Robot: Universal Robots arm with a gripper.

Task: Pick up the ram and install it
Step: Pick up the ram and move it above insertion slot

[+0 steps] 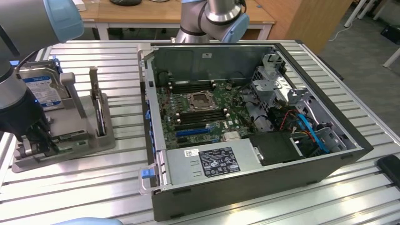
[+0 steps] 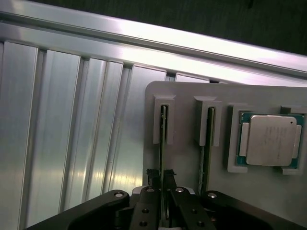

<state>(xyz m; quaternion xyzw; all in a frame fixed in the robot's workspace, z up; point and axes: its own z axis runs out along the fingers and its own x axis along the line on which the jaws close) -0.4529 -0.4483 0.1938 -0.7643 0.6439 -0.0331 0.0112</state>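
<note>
While I watch from the wrist view, the ram (image 2: 163,136) looks like little more than a thin dark strip, because I see it edge-on. It is long and narrow and stands on its long edge in a slot of the pale grey holder (image 2: 187,98). Short raised guides flank its far end. The jaws are drawn in to a narrow gap with the ram's near end between them, one on each face, so I read them as pinched onto the stick. The ram itself sits seated in its slot. A second stick (image 2: 207,143) stands parallel in the neighbouring slot, just beside the first, with a faint green tint along its edge. Beyond that one, a square silver CPU (image 2: 271,140) on a green carrier lies flat in its own recess. The holder rests on the ribbed aluminium surface (image 2: 57,124). From the exterior view, the arm (image 1: 18,75) reaches down over the holder's near end on the exterior view's left. A blue-and-white-labelled hard drive (image 1: 42,89) stands upright at the holder's back. The open computer case (image 1: 262,185) lies well apart on the exterior view's right, with its motherboard (image 1: 200,110) exposed.
</note>
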